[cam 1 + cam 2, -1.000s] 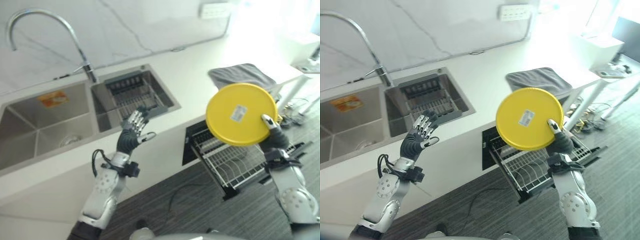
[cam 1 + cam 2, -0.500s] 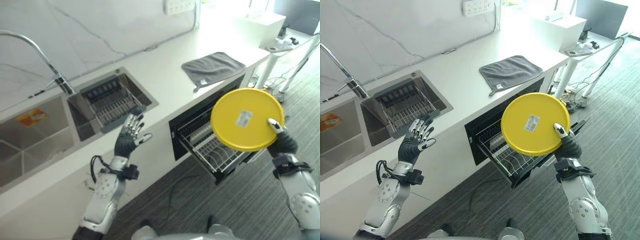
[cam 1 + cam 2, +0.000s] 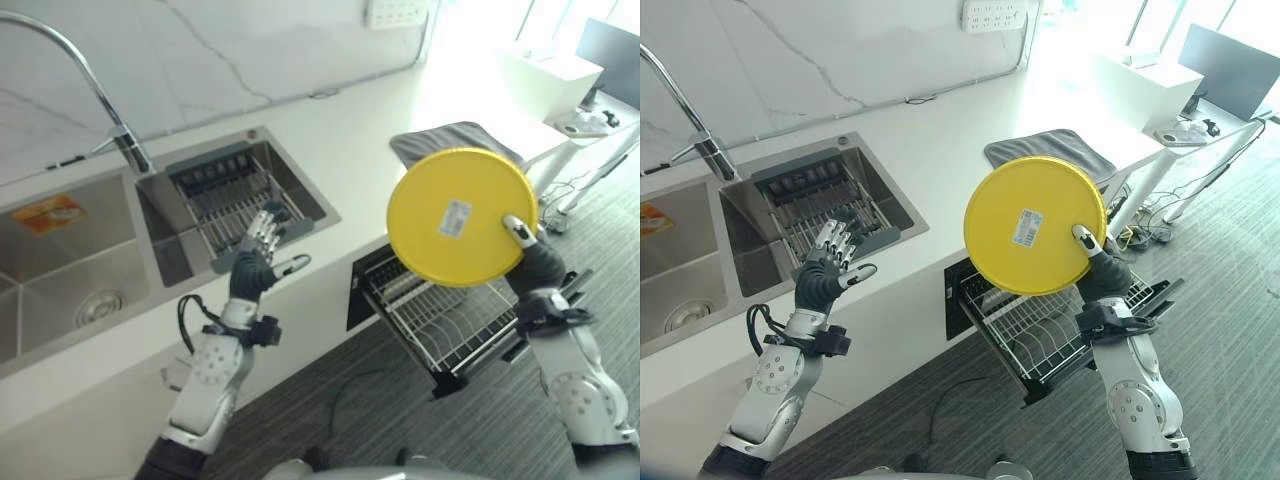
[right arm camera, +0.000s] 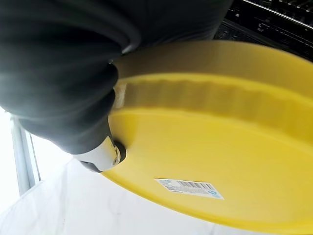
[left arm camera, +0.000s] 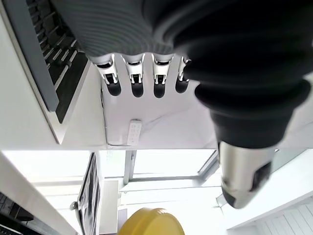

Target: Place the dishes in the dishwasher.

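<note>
A round yellow plate with a white sticker on its underside is held up on edge, above the pulled-out dishwasher rack. My right hand is shut on the plate's lower right rim, thumb pressed on the underside. The plate faces the camera. My left hand is raised open over the counter edge by the sink, fingers straight, holding nothing.
A double sink with a grey drying rack and a tall faucet lies at the left. A grey towel rests on the white counter above the open dishwasher. A white desk stands to the right.
The camera has shifted, so the whole scene sits differently. The plate stays in my right hand, now a little higher and closer to the counter. My left hand remains open.
</note>
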You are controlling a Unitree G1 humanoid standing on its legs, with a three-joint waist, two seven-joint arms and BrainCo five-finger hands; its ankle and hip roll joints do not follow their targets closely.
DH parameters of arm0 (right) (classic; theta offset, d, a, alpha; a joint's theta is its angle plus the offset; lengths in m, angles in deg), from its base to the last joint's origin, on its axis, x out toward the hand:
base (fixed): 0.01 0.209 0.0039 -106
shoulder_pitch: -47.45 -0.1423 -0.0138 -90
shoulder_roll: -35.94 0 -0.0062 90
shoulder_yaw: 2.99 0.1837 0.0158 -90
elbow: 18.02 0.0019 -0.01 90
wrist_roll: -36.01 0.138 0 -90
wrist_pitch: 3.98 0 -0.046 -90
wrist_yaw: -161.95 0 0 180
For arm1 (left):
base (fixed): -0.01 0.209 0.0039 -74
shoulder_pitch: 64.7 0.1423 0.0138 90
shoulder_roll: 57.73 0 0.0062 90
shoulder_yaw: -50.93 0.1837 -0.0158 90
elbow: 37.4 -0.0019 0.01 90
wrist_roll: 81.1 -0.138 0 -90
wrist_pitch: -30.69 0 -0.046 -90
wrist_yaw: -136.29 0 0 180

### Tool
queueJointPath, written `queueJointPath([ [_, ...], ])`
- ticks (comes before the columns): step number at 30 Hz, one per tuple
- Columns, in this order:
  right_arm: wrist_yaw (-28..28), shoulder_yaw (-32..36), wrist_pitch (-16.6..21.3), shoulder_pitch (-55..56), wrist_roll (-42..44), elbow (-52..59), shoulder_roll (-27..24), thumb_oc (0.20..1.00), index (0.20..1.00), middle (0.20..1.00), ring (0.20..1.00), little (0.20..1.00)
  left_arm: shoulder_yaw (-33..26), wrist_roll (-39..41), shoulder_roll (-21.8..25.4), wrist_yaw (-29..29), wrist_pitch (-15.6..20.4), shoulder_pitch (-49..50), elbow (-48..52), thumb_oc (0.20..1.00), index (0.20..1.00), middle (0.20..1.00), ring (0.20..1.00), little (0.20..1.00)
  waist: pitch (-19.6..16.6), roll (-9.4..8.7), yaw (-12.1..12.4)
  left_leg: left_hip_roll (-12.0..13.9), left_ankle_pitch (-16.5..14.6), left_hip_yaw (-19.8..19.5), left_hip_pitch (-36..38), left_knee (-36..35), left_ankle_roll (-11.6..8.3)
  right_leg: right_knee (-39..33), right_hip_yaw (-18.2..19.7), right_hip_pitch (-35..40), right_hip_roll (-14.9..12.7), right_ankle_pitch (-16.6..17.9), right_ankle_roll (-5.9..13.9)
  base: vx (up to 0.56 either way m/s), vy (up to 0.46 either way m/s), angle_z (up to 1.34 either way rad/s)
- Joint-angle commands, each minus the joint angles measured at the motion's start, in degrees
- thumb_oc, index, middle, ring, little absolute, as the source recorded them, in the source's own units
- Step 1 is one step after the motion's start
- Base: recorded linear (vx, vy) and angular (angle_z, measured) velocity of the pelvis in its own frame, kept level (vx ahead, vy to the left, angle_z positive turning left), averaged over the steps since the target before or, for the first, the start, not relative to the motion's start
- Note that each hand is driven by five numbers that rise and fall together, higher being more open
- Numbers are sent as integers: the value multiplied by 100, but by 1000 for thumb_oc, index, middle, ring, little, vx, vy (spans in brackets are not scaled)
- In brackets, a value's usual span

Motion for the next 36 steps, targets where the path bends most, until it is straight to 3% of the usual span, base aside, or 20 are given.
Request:
queueJointPath([
  [1,-277,365,604,-442,-34,378,22,200,200,200,200,200,-71,-434,141,-54,354,-314,247,1000,1000,1000,1000,1000,-37,-107,-9,-6,83,-828,-268,192,-384,-43,-114,211,572,76,-238,-13,-262,37],
  [2,-327,294,662,-480,-60,367,72,200,200,200,200,200,-143,-394,197,-80,320,-323,292,1000,1000,1000,1000,1000,31,-139,57,81,65,-825,-258,239,-393,-29,-252,152,187,402,-60,-56,-306,25],
  [4,-391,183,781,-526,-153,383,259,200,200,200,200,200,-230,-442,287,-64,318,-349,366,1000,1000,1000,1000,1000,150,-190,166,271,15,-778,-358,449,-433,-27,-351,128,-409,958,99,-151,-487,-11],
  [5,-395,152,791,-548,-175,391,303,200,200,200,200,200,-238,-459,311,-64,320,-357,378,1000,1000,1000,1000,1000,179,-212,201,330,-8,-765,-395,534,-460,-54,-390,137,-574,1141,133,-204,-662,-13],
  [6,-346,69,801,-630,-229,434,397,200,200,200,200,200,-251,-508,372,-98,307,-391,417,1000,1000,1000,1000,1000,239,-262,276,539,-37,-716,-480,718,-560,-146,-509,157,-931,1500,232,-141,-496,-9],
  [8,-334,25,782,-726,-254,466,468,200,200,200,200,200,-280,-530,476,-125,278,-481,451,1000,1000,1000,1000,1000,320,-306,311,845,-64,-786,-610,939,-697,-207,-443,128,-1136,1672,320,-188,-683,-25],
  [9,-284,49,853,-719,-230,495,478,200,200,200,200,200,-290,-489,572,-63,237,-613,423,1000,1000,1000,1000,1000,322,-341,311,1092,-5,-909,-810,1092,-806,-292,-230,164,-1046,1398,355,-243,-851,-34],
  [11,-212,97,904,-721,-69,521,386,200,200,200,200,200,-282,-534,659,7,198,-679,439,1000,1000,1000,1000,1000,282,-444,396,1507,186,-1055,-1176,1260,-1076,-543,-301,385,-799,1061,364,-339,-1017,20],
  [12,-171,56,809,-786,85,538,144,200,200,200,200,200,-379,-408,752,-44,211,-475,501,1000,1000,1000,1000,1000,222,-432,469,1888,562,-1230,-1266,955,-1326,-873,-396,529,-405,819,377,-429,-1103,28],
  [13,-264,49,763,-785,15,551,20,200,200,200,200,200,-449,-294,734,-87,240,-324,503,1000,1000,1000,1000,1000,198,-362,428,1933,750,-1302,-1172,691,-1369,-867,-296,468,-236,717,305,-389,-903,33],
  [15,-387,6,805,-741,-292,563,-73,200,200,200,200,200,-500,-76,696,-147,242,-218,511,1000,1000,1000,1000,1000,178,-264,378,2003,966,-1153,-1129,417,-1428,-838,-333,439,-101,589,184,-207,-267,-2],
  [16,-436,47,759,-564,-602,584,-214,200,200,200,200,200,-540,16,516,-15,322,-95,425,1000,1000,1000,1000,1000,199,-110,235,2071,1162,-473,-1217,509,-1444,-837,-675,549,-57,470,39,-203,-180,-15],
  [18,-374,48,814,-482,-879,589,-325,200,200,200,200,200,-615,186,449,169,393,6,405,1000,1000,1000,1000,1000,223,-43,150,1939,1027,-11,-1162,755,-1313,-756,-915,602,-56,400,-65,-123,-87,89],
  [20,-403,8,803,-472,-1152,575,-357,200,200,200,200,200,-712,180,409,258,475,130,488,1000,1000,1000,1000,1000,243,-2,143,1582,777,143,-1195,1034,-1168,-717,-1032,739,-60,320,-90,-31,22,74],
  [22,-398,-167,913,-520,-1819,524,-324,200,200,200,200,200,-798,147,369,265,390,137,527,1000,1000,1000,1000,1000,158,107,151,1225,767,441,-861,416,-960,-616,-1163,808,-65,299,-17,104,259,47],
  [25,-487,-171,914,-554,-1934,503,-368,200,200,200,200,200,-747,72,382,137,392,76,498,1000,1000,1000,1000,1000,111,81,216,1016,678,23,-805,356,-878,-513,-1042,795,-153,296,53,151,296,-6],
  [28,-592,-72,956,-548,-2140,446,-350,200,200,200,200,200,-773,-61,333,274,279,-66,486,1000,1000,1000,1000,1000,73,12,288,827,532,28,-674,329,-781,-298,-1200,763,-442,440,106,172,311,-18],
  [32,-453,-80,1043,-492,-2451,439,-161,200,200,200,200,200,-751,-42,265,443,242,-176,389,1000,1000,1000,1000,1000,67,-75,305,434,330,-56,-538,221,-486,478,-1137,477,-749,892,202,140,323,17],
  [34,-425,-94,1150,-388,-2627,555,-139,200,200,200,200,200,-673,-142,296,428,222,-190,384,1000,1000,1000,1000,1000,102,21,240,329,271,-99,-366,38,-315,1437,-1003,86,-816,1014,194,131,339,13],
  [36,-358,-69,1217,-327,-2685,591,-198,200,200,200,200,200,-621,-249,336,462,164,-246,333,1000,1000,1000,1000,1000,147,90,124,298,184,-258,-203,-37,-269,1807,-806,-318,-767,990,110,120,135,10],
])
